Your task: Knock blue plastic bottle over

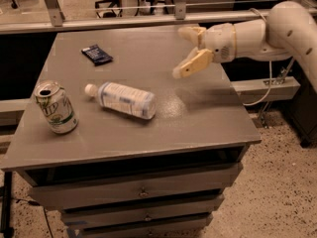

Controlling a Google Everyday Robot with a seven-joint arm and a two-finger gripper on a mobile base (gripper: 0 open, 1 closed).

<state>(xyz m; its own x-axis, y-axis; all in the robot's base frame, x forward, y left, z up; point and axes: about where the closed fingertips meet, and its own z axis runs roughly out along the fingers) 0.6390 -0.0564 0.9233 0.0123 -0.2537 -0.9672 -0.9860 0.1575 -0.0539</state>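
The blue plastic bottle (pixel 124 99) lies on its side on the grey table top (pixel 198 118), left of the middle, with its white cap pointing left toward the can. My gripper (pixel 181 51) hangs above the table's right part, to the right of and beyond the bottle, well apart from it. Its two pale fingers are spread and hold nothing.
A green-and-white soda can (pixel 55 107) stands upright near the table's left front edge. A small flat dark blue packet (pixel 97 54) lies at the back left. A metal rail (pixel 148 19) runs behind the table. Drawers sit under the front edge.
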